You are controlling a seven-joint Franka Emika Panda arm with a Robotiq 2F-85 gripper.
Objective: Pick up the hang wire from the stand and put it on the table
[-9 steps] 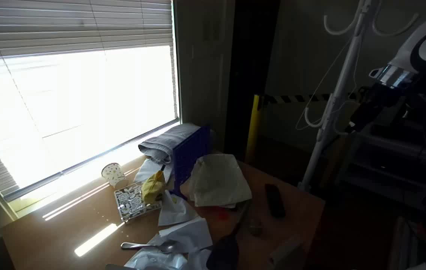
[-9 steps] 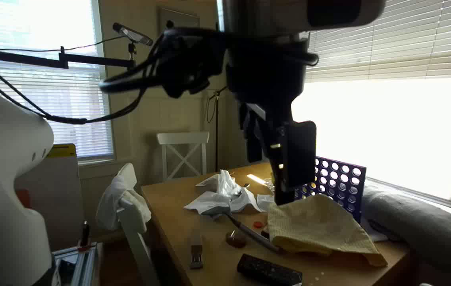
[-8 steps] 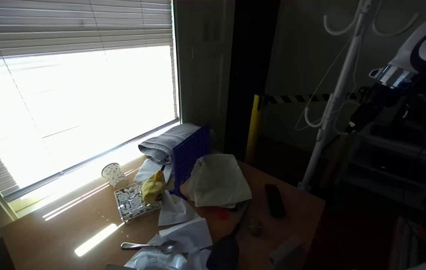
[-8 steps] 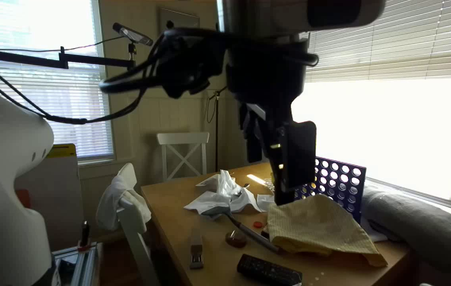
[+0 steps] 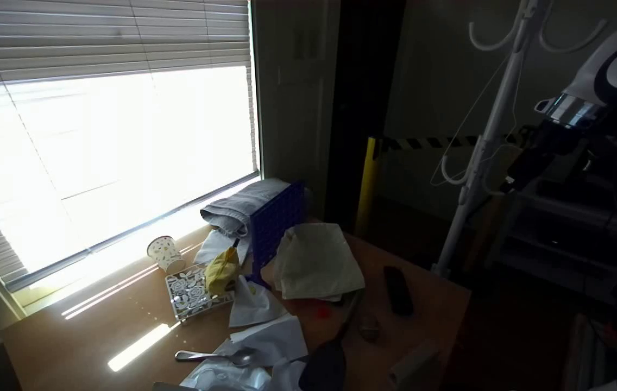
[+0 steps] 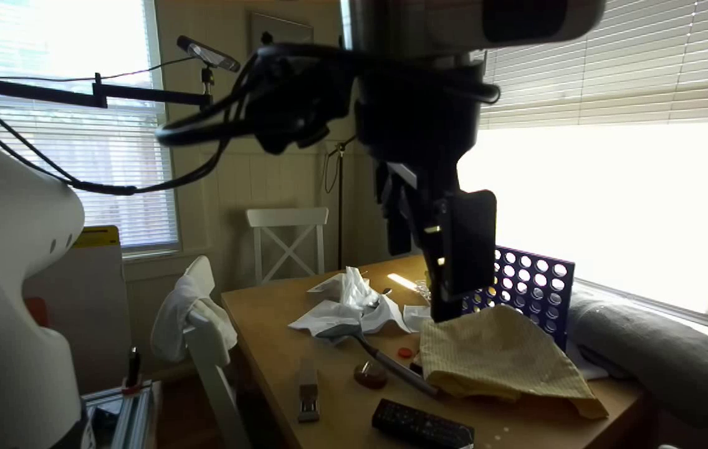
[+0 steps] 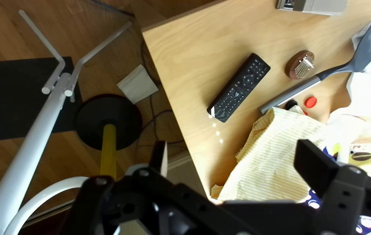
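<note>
Along the left of the counter, in an exterior view: speckled paper cup, tilted, just beside a white openwork trivet; yellow object at the trivet's right end, kind unclear. Toward the front, metal spoon on white paper. Rightward, blue perforated game board, upright, yellow-striped cloth just beside it. Dark spatula, handle running along the cloth's edge. Then small kalimba and, nearer the counter's edge, black remote control. Beyond that edge, white hooked stand, rising well above counter height. Hang wire is on it: thin strands hang to both sides of the pole, down to the level of the lower hooks. Farthest right, the tool: jaws spread wide in the wrist view, holding nothing. In an exterior view its fingertips show just beside a lower hook; whether they touch it cannot be told.
</note>
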